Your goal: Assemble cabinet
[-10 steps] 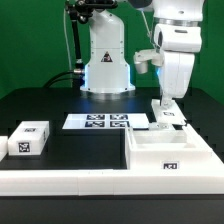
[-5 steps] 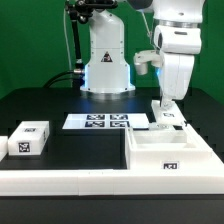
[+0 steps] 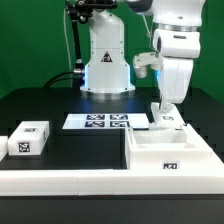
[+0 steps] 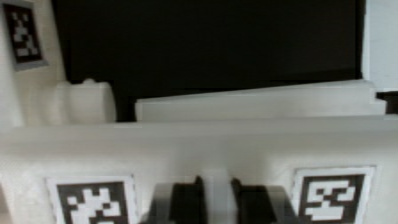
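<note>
**A:** Left to right, what's on the table?

**B:** At eight o'clock in the exterior view, a loose block point(image 3: 30, 138) lies alone, tag showing. Near the centre is the marker board point(image 3: 108, 122). At four o'clock sits the cabinet shell point(image 3: 150, 166), hollow upward, with the long rail point(image 3: 60, 183) running along the front. At the shell's twelve o'clock, the gripper point(image 3: 164, 108) holds a small tagged piece point(image 3: 169, 120) just behind its back wall.

**A:** What has just changed?

**B:** Very little. The wrist has sunk a touch. The piece has sunk with it; the block and the shell haven't visibly moved.

**A:** And the fingers?

**B:** In the wrist view the dark fingers point(image 4: 187, 198) stand close, with a narrow pale strip between them and a tag on either side. They pinch it.

**A:** What does that mean for the cabinet?

**B:** I'd judge it a careful lowering of that piece. Most of the assembly looks undone, since the loose block lies well apart from the shell.
</note>
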`<state>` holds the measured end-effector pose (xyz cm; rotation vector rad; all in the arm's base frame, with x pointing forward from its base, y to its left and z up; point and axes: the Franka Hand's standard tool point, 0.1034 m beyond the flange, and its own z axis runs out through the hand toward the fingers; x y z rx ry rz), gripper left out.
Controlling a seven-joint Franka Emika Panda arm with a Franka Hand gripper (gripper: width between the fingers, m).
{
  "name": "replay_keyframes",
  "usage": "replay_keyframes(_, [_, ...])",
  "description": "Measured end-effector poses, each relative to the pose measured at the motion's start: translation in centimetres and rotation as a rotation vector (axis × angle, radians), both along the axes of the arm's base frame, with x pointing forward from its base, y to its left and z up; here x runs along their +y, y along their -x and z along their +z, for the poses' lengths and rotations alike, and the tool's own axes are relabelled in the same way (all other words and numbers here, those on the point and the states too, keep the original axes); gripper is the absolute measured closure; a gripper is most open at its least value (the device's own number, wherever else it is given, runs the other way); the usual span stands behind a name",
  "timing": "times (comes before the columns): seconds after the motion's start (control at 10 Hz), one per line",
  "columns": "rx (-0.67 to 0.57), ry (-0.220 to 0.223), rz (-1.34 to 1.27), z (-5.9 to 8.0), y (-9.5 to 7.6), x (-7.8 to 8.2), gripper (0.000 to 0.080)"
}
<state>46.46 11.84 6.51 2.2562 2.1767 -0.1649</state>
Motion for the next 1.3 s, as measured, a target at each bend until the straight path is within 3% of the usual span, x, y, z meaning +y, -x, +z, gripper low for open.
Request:
replay_keyframes(0.5, [-0.010,-0.014,0.009,-0.3,-1.7,0.4,0.0737])
replay_keyframes(1.0, [-0.009,-0.015,0.010,-0.3,-1.8,0.4,0.0737])
replay_keyframes(1.3, [-0.015,-0.019,-0.004,-0.3,-5.5,0.5,0.0737])
